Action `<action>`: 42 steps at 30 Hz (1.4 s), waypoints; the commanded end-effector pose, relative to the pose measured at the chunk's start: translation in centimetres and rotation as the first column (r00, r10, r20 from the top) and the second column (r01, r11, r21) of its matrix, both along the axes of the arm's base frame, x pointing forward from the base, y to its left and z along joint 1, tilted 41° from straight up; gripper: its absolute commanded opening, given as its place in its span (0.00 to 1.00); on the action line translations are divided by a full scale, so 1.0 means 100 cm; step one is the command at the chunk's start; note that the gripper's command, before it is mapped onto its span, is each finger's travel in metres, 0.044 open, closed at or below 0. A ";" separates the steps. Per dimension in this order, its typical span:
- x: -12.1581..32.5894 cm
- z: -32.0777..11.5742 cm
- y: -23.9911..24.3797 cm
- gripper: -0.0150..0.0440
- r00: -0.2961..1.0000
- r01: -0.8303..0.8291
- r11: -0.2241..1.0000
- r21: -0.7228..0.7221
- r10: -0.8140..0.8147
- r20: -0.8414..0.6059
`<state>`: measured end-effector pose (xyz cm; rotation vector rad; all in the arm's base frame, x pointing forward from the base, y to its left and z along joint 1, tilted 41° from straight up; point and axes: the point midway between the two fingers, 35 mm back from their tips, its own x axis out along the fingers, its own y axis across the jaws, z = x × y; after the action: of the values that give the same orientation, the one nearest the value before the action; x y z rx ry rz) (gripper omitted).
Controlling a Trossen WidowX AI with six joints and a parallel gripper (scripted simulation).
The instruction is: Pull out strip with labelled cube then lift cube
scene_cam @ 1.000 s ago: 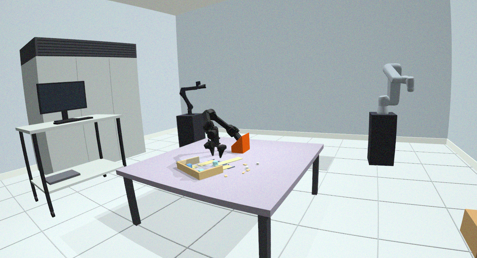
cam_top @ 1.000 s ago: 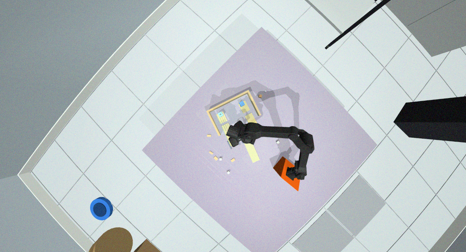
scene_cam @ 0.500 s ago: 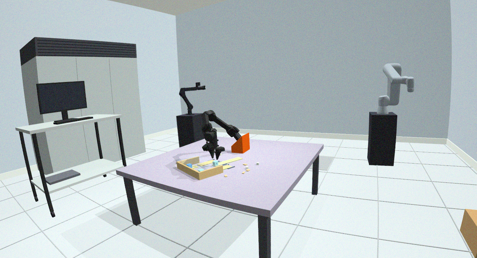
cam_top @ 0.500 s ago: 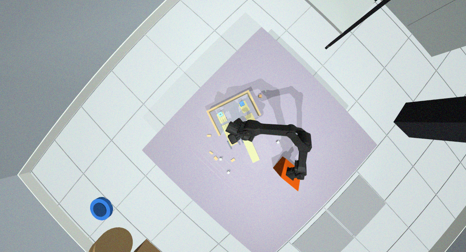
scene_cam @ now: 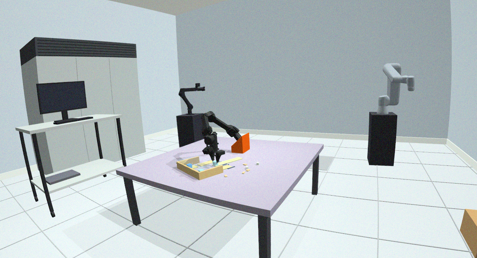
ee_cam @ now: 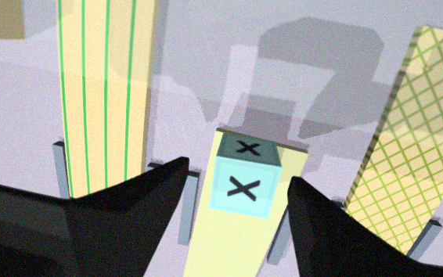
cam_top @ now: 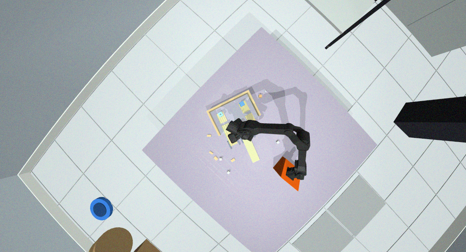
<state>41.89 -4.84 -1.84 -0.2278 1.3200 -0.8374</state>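
Observation:
A plain pale-yellow strip (cam_top: 253, 154) (scene_cam: 235, 161) (ee_cam: 224, 246) is in one piece and carries a cyan cube marked X (ee_cam: 243, 188) near its inner end. My gripper (scene_cam: 215, 161) (ee_cam: 239, 174) is partly open, with one finger on each side of this cube and gaps showing in the wrist view. In the top view the arm hides the cube. A green-striped strip (ee_cam: 95, 98) lies to the left; a gap parts it from a far piece (cam_top: 223, 120) bearing another cyan X cube (cam_top: 220, 113). A cross-hatched strip (cam_top: 249, 116) (ee_cam: 410, 156) lies to the right, parted from a piece bearing a blue cube (cam_top: 242, 103).
A three-sided wooden wall (cam_top: 228, 101) (scene_cam: 210, 173) surrounds the far pieces. Short grey-blue guide rails (ee_cam: 188, 215) flank the strips close to the fingers. Several small tan blocks (cam_top: 232, 159) and white cubes (cam_top: 228, 171) are scattered about. An orange wedge (cam_top: 279, 166) (scene_cam: 245, 145) stands by the arm's base.

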 end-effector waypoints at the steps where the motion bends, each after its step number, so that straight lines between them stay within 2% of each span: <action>1: -0.004 -0.007 -0.007 0.68 1.000 0.001 1.000 -0.008 -0.001 -0.013; 16: -0.004 -0.014 -0.013 0.68 1.000 0.001 1.000 -0.009 -0.001 -0.014; 19: -0.003 -0.012 -0.012 0.54 1.000 0.003 1.000 -0.002 -0.003 -0.006; 28: -0.003 -0.012 -0.012 0.44 1.000 0.003 1.000 -0.002 -0.003 -0.006; 32: -0.005 -0.011 -0.010 0.26 1.000 0.003 1.000 -0.002 -0.003 -0.007; 42: -0.044 0.008 0.012 0.25 1.000 0.001 1.000 -0.004 -0.002 -0.014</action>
<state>39.01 -4.11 -1.26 -0.2345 1.3177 -0.8391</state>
